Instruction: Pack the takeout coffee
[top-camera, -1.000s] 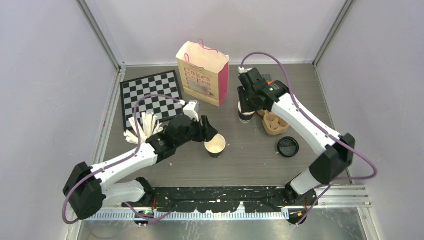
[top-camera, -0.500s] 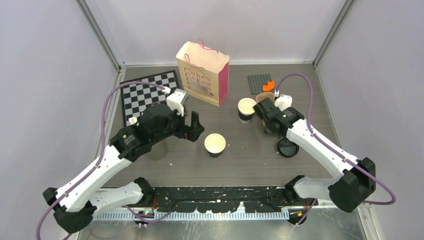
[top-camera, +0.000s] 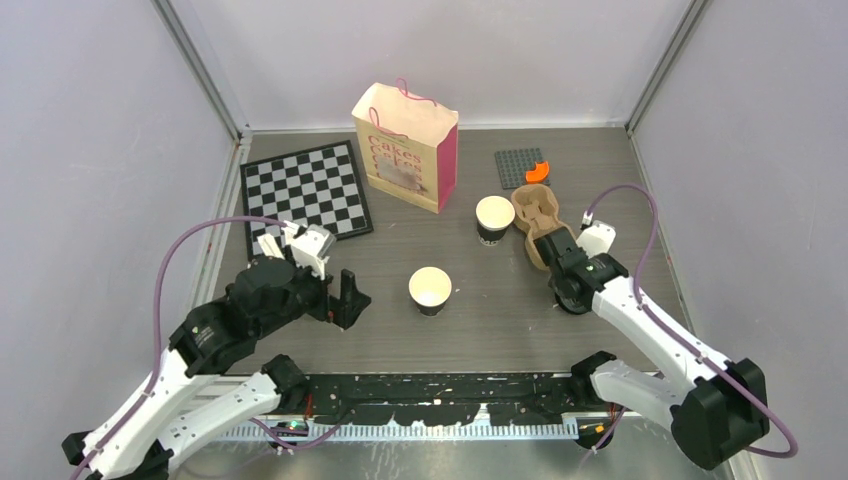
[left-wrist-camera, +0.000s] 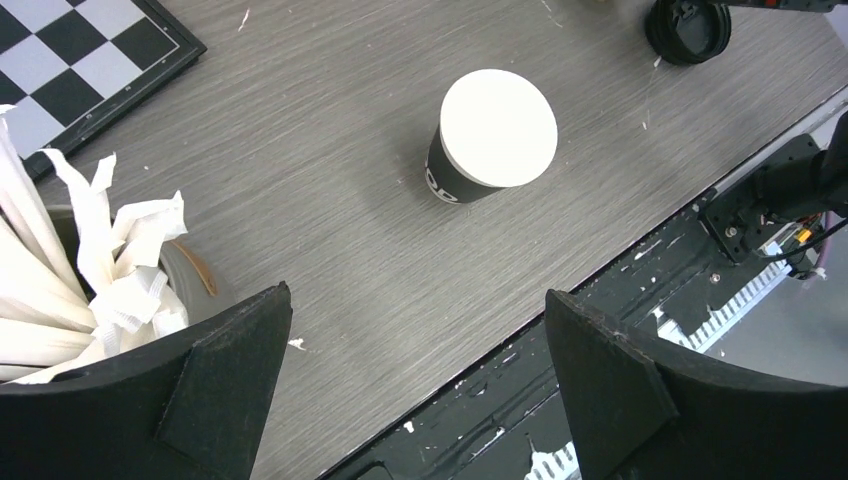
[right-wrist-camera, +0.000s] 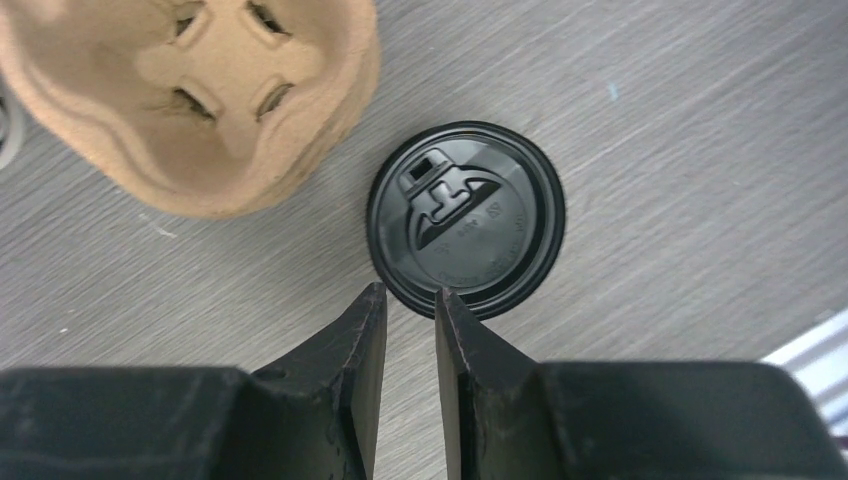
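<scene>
on table (top-camera: 500, 320), near cup (top-camera: 430, 289) upright, mouth up

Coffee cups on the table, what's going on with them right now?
Both paper cups, the near cup and the far cup, stand open on the table, not yet in the cardboard carrier. The right tool is over the edge of a black lid lying flat beside the carrier, fingers nearly together; whether it pinches the rim is unclear. The left tool hangs wide open and empty.

Pale lilac walls (top-camera: 90, 150), grey wood-grain tabletop (top-camera: 500, 310) — even light
</scene>
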